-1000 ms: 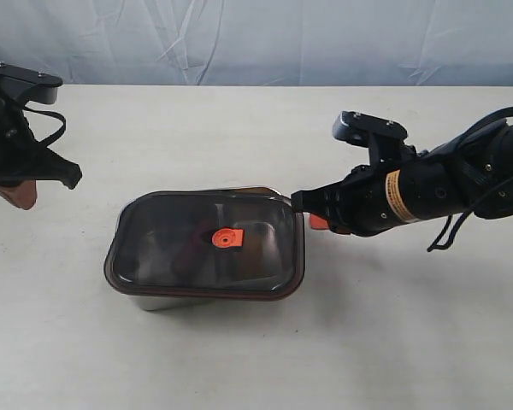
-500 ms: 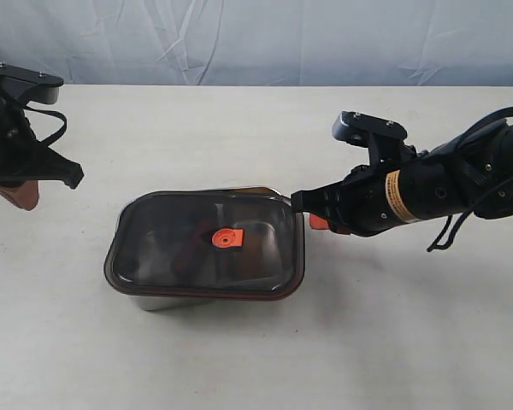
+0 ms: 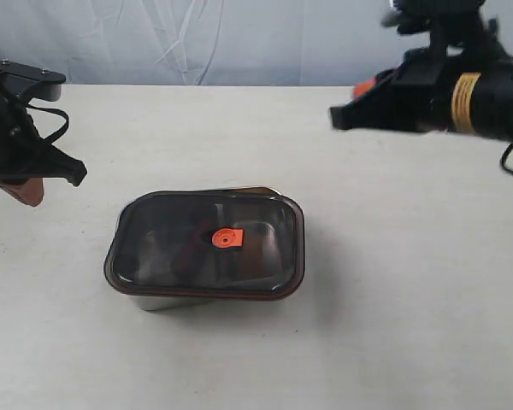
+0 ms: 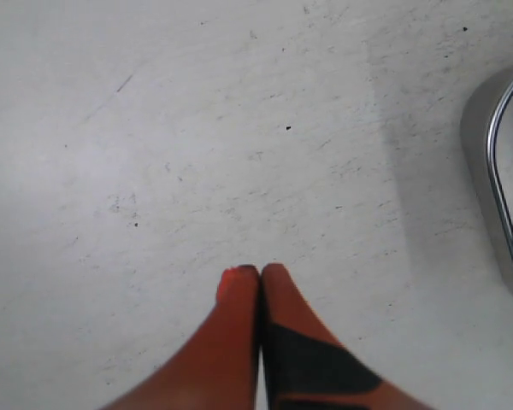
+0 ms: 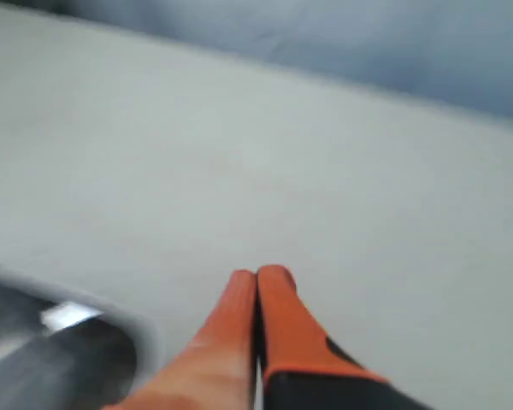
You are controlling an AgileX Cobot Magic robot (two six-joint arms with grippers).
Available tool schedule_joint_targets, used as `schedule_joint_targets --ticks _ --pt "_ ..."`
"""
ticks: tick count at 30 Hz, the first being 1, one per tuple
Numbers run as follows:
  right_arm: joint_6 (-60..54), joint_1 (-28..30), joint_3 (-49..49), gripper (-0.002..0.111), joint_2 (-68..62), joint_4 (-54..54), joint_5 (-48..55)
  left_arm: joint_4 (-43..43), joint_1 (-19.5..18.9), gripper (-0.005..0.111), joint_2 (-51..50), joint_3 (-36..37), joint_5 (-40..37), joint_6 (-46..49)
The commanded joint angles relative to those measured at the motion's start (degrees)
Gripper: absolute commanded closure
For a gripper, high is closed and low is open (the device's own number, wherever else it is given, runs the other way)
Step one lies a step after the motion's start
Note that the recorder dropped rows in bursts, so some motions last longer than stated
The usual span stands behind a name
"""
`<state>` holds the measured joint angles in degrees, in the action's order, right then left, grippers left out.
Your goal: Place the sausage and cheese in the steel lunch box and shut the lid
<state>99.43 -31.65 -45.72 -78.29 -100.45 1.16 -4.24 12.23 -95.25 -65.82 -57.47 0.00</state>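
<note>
lid [image 3: 207,241] on steel lunch box [image 3: 162,301] — contents unclear

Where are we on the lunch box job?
Looks nearly done: the lid sits askew on the steel lunch box, and no sausage or cheese lies on the table; the smoky lid hides the contents. Nothing in hand: left gripper and right gripper are shut, empty, clear of the box. Left: closing the lid properly.

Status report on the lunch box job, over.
Left gripper shut, empty. Right gripper shut, empty. Lid on steel lunch box. No obstruction seen.
</note>
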Motion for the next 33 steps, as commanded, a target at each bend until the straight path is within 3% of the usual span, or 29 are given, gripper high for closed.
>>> schedule_joint_targets --ticks 1,6,9,12,15,22,27,33 --pt "-23.43 0.35 -8.06 0.109 -3.74 6.10 47.85 0.94 -0.16 0.107 0.58 0.11 0.22 0.00" --pt "-61.90 0.35 -15.90 0.109 -6.54 48.15 61.55 1.09 -0.16 0.107 0.58 0.11 0.11 0.00" --pt "-81.73 0.20 -14.93 0.109 -7.22 83.42 60.92 1.19 -0.16 0.107 0.58 0.11 -0.42 0.00" --pt "-92.67 -1.19 -12.48 0.109 -7.22 101.17 58.22 1.19 -0.16 0.107 0.58 0.11 -0.54 0.44" --pt "-96.52 -3.98 -10.13 0.109 -7.22 109.42 56.95 1.19 -0.16 0.107 0.58 0.11 -0.53 0.55" --pt "-96.23 -11.66 -8.31 0.109 -8.31 114.64 53.15 1.19 -0.16 0.107 0.58 0.11 -0.53 0.55" --pt "-96.09 -16.86 -8.31 0.109 -12.98 114.98 48.80 1.19 -0.16 0.107 0.58 0.11 -0.53 0.55" --pt "-96.09 -18.95 -8.31 0.109 -17.57 115.28 45.74 1.19 -0.16 0.107 0.58 0.11 -0.53 0.55"
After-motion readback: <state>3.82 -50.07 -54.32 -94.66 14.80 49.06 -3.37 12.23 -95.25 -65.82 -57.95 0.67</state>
